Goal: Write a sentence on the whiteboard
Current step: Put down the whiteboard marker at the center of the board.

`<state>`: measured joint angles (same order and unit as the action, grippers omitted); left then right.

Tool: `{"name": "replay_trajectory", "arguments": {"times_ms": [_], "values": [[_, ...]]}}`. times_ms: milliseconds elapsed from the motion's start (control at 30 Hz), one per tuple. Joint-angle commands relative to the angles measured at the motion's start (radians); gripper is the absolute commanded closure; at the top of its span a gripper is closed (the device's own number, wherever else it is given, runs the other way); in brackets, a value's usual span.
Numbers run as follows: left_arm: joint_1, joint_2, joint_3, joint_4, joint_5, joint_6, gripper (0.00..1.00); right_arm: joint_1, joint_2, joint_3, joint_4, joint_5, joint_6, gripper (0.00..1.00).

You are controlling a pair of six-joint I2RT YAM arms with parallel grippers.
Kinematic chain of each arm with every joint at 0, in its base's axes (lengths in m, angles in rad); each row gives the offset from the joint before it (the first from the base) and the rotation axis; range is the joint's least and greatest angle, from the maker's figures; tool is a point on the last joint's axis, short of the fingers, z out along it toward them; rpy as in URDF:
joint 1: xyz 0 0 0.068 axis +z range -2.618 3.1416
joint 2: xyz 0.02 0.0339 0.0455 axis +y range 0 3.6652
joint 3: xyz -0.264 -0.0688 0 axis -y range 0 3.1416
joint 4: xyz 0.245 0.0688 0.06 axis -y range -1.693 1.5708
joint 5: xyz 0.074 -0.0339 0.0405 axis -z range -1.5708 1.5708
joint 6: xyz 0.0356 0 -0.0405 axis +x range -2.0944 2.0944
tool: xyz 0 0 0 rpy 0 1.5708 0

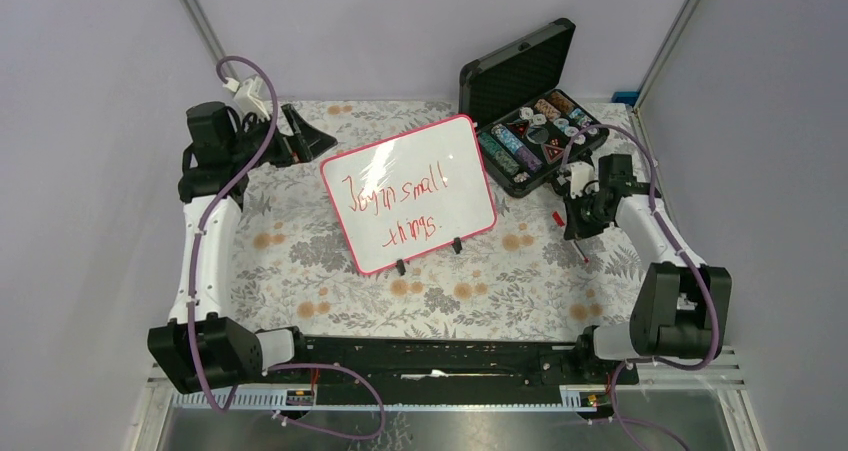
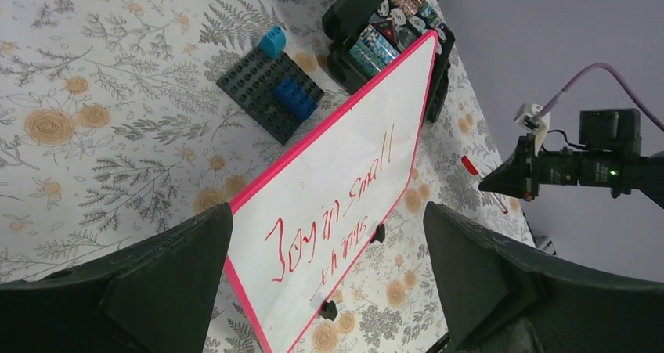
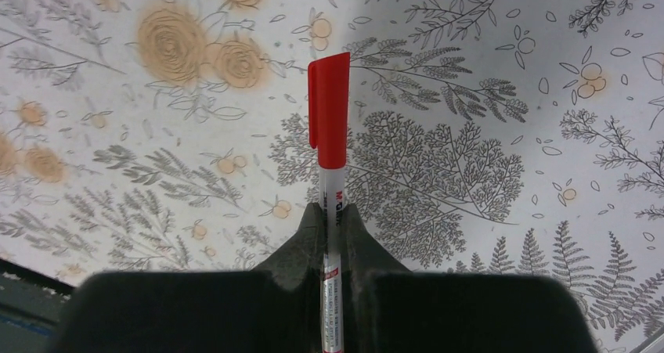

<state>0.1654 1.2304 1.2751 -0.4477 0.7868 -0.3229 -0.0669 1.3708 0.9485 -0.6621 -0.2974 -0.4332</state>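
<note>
The floral-cloth surface was walled on its left, far and right sides, with its widest bare stretch lying between the arm bases and the board. The whiteboard stood near the middle on two black clip feet, leaning back and turned slightly, its pink-red rim clear of every wall. An open black case sat just beside the board's far right corner, narrowing the room there. A dark block plate with blue bricks lay behind the board. The sentence, in red over two lines, read roughly "Joy in small things." The left end effector hung off the board's far left corner, apart from it, fingers spread wide and holding nothing. The right end effector hovered over bare cloth to the right of the board's near right corner, well clear of the rim, clamped on a red-capped marker whose cap pointed out past the fingertips.
</note>
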Motion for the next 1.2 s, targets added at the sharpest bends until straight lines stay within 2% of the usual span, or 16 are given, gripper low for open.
{"name": "replay_trajectory", "arguments": {"times_ms": [0,400,500,900,1033,1167], "values": [[0.007,-0.032,-0.016,0.046,-0.006,-0.009,0.01,-0.016,0.060,-0.017,0.114,0.039,0.006,1.00],[0.012,-0.051,-0.033,0.056,0.004,0.001,0.01,-0.020,0.230,0.017,0.205,0.085,0.069,0.97],[0.012,-0.052,-0.036,0.057,0.008,0.002,0.01,-0.020,0.264,0.031,0.205,0.090,0.068,0.93],[0.013,-0.026,-0.011,0.003,0.009,0.040,0.01,-0.020,0.284,0.045,0.153,0.067,0.067,0.60],[0.013,-0.011,0.014,-0.029,0.010,0.058,0.01,-0.020,0.246,0.066,0.120,0.065,0.063,0.49],[0.013,0.011,0.044,-0.083,-0.009,0.095,0.01,-0.020,0.188,0.110,0.076,0.040,0.066,0.34]]}}
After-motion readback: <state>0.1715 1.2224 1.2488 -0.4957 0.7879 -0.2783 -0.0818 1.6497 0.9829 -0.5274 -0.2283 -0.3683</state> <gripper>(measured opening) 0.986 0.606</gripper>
